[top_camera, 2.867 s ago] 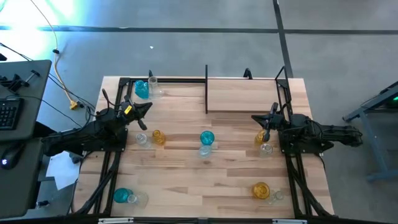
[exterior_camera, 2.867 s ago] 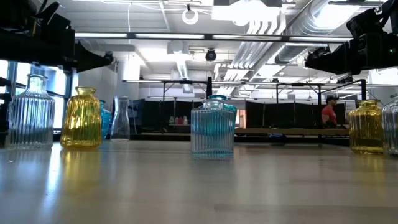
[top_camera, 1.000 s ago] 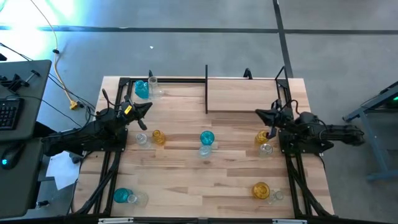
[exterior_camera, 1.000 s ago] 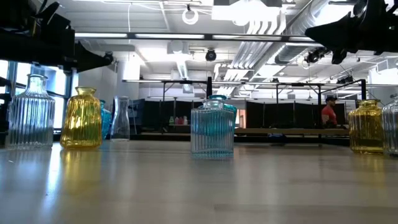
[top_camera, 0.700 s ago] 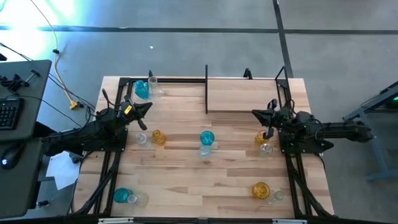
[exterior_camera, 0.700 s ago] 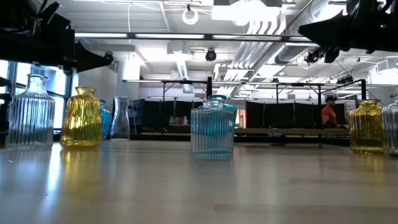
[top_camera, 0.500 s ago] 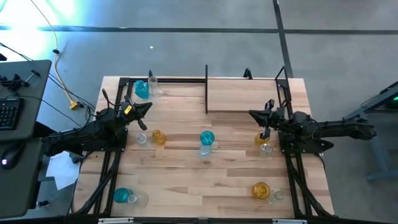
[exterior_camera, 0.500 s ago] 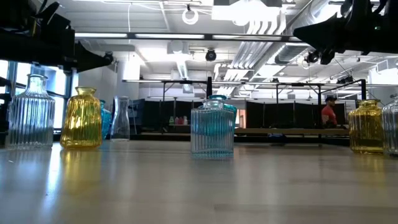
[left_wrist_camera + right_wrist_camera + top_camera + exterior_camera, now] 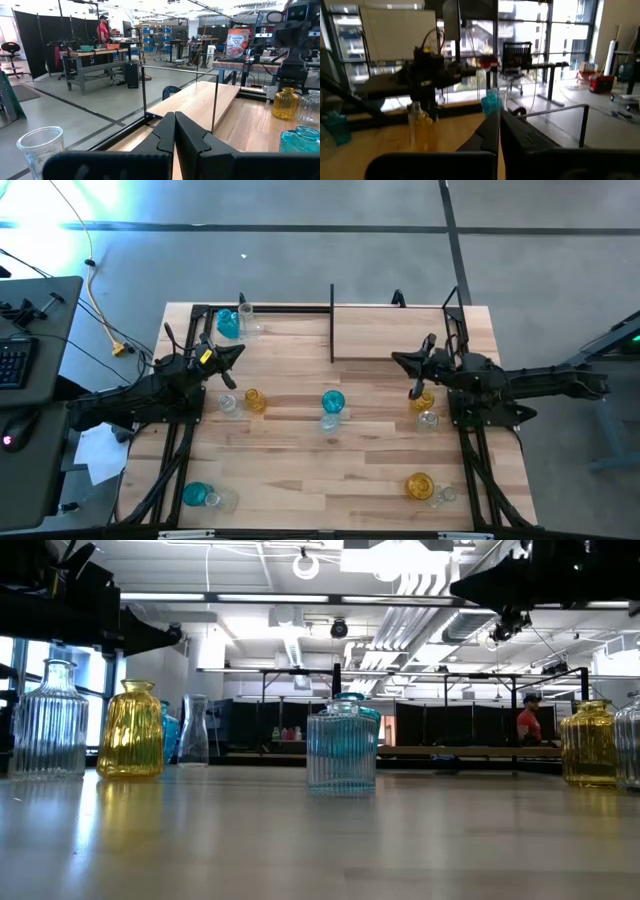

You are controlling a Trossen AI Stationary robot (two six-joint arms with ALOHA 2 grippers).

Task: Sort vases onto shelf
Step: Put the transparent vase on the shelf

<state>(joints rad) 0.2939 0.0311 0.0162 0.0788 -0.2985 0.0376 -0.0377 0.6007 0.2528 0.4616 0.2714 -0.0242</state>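
Observation:
Several small glass vases stand on their bases in pairs on the wooden table: teal and clear at the far left, amber and clear left of centre, teal and clear in the middle, amber and clear on the right, and more along the near edge. The shelf, a light board in a black frame, lies at the far right. My left gripper hovers shut over the left side. My right gripper hovers shut, raised, near the shelf's near edge and above the right amber vase.
Black frame rails run along the table's far edge and both sides, with an upright post at the shelf's left end. Bare wood lies between the vase pairs. A person in red stands far off in the room.
My right gripper has risen and reached out toward the table's middle, past the right amber vase, staying shut. Nothing else has moved.

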